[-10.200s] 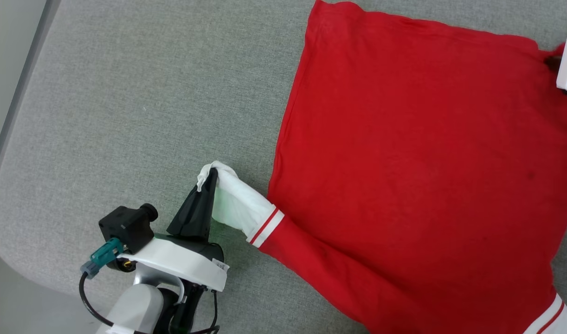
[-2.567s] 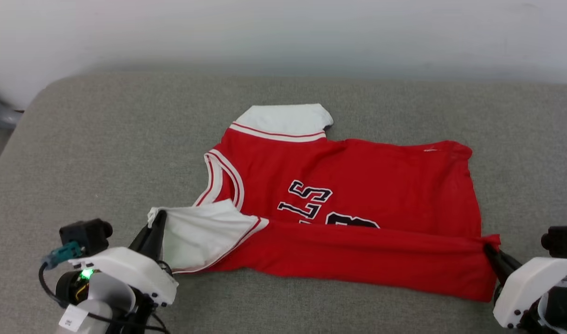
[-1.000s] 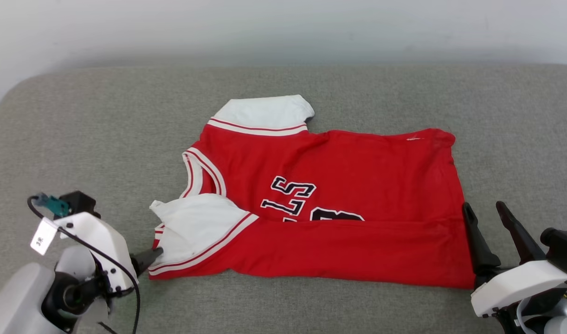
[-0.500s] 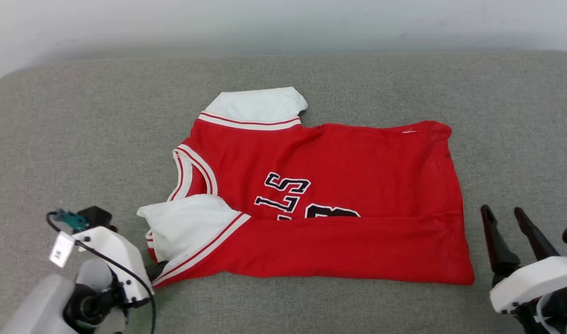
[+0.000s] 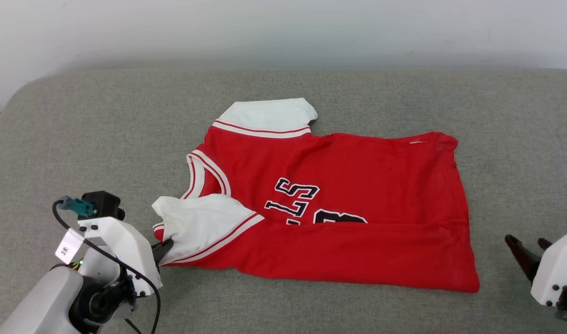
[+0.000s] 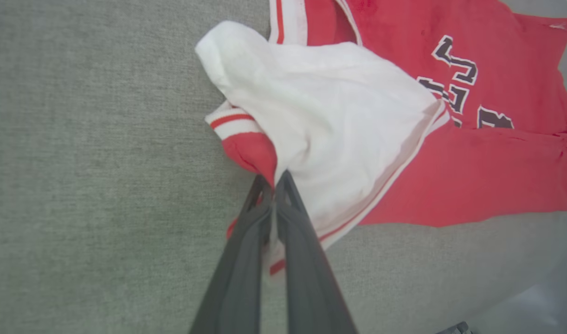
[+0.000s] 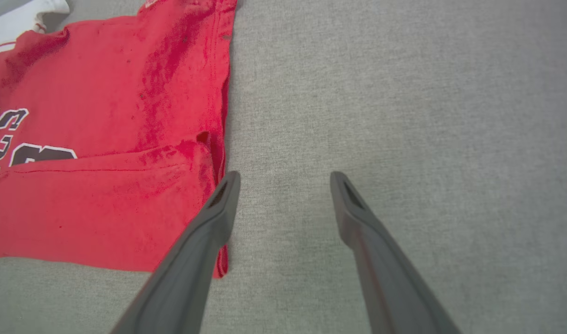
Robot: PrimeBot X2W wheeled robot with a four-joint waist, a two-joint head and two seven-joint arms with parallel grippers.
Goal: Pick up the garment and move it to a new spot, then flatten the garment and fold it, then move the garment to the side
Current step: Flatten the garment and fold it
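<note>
Fingers of the left gripper [image 6: 274,178] are pressed tightly together, and an edge of bunched cloth is pinched between them. That cloth belongs to the near white short sleeve [image 5: 197,222] of a red thin-fabric sports jersey [image 5: 357,222] with black, white-outlined numerals. The jersey is spread at the centre of a grey woven cushioned surface [image 5: 88,139]. Its near long edge is folded over, so that the numerals are partly covered. The far white sleeve [image 5: 265,113] is laid flat at the jersey's 11 o'clock, while the pinched sleeve is rumpled at its 8 o'clock. The right gripper [image 5: 525,242] is seen at 4 o'clock in the head view. Its fingers are spread wide with nothing between them, over bare grey cloth near the jersey's 3 o'clock edge.
</note>
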